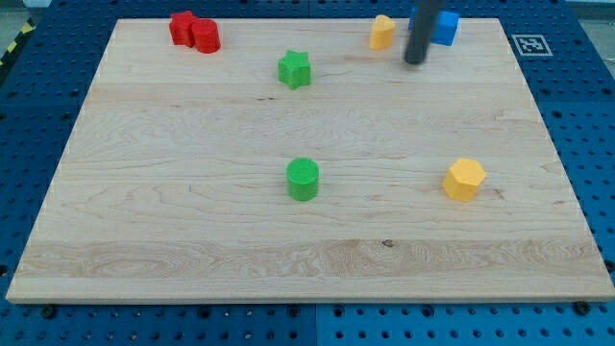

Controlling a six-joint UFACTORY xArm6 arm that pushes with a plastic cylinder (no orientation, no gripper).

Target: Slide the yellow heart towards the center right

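Observation:
The yellow heart (382, 32) lies near the board's top edge, right of centre. My tip (414, 61) rests on the board just right of and slightly below the heart, a small gap apart from it. A blue block (445, 28) sits right behind the rod, partly hidden by it. A yellow hexagon (464, 179) lies at the centre right of the board.
A green star (295, 69) lies at the upper middle and a green cylinder (303, 179) at the centre. Two red blocks (195, 31) touch each other at the top left. The wooden board (192, 221) sits on a blue pegboard table.

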